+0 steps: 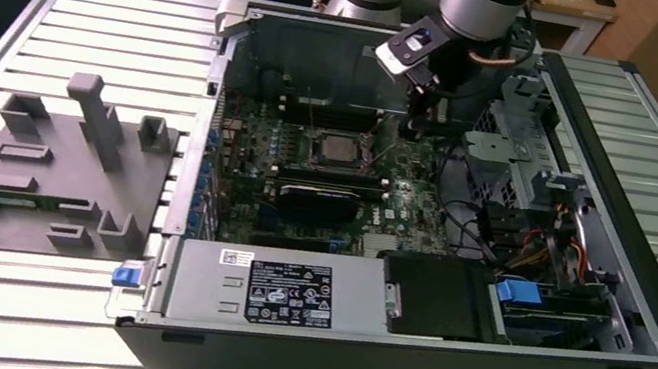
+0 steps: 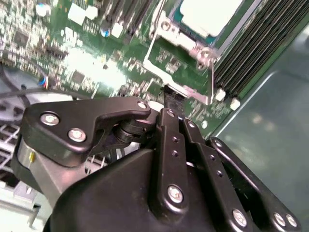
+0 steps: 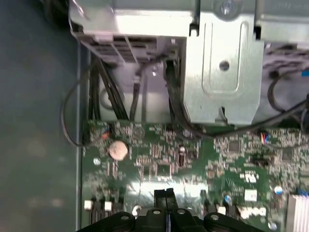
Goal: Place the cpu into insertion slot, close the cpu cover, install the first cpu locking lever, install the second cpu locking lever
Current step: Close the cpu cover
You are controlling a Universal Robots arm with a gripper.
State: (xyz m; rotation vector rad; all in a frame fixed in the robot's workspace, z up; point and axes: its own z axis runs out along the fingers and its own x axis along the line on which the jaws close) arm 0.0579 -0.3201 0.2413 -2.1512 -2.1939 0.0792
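The cpu [image 1: 338,149] lies flat in the insertion slot [image 1: 308,145] on the green motherboard inside the open computer case. Its pale metal top [image 2: 210,13] shows in the second wrist view. The silvery cpu cover [image 2: 187,42] lies down around it. Thin metal locking levers slant up from the socket. My gripper [image 1: 416,129] hangs just to the exterior view's right of the socket. Its black fingertips [image 2: 172,96] are shut together, nothing visible between them, close above the board by a lever's corner. Both wrist views show the tips [image 3: 164,195] pressed side by side.
A black heatsink [image 1: 315,202] sits in front of the socket, and long memory slots [image 2: 251,53] run beside it. A metal drive cage [image 1: 515,167] with cables stands to the exterior view's right. The power supply [image 1: 270,288] fills the near side. A grey fixture [image 1: 61,168] rests on the slatted table.
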